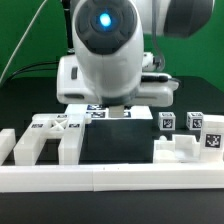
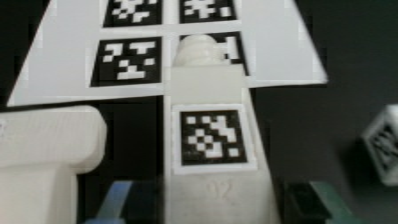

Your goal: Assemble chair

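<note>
Nothing looks joined yet: the chair parts lie loose on the bench (image 1: 120, 148), panels (image 1: 30, 142) toward the exterior view's left, tagged cubes (image 1: 192, 120) toward its right. The tool (image 1: 118, 108) hangs low at mid-bench, partly closed. Its fingers (image 2: 116, 200) stand either side of a leg (image 2: 214, 130) lying over the marker board (image 2: 107, 55), with the leg pinched between them.

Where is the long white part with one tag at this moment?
In the wrist view, the long white part lies lengthwise inside the partly closed gripper, with its far end at the marker board.
</note>
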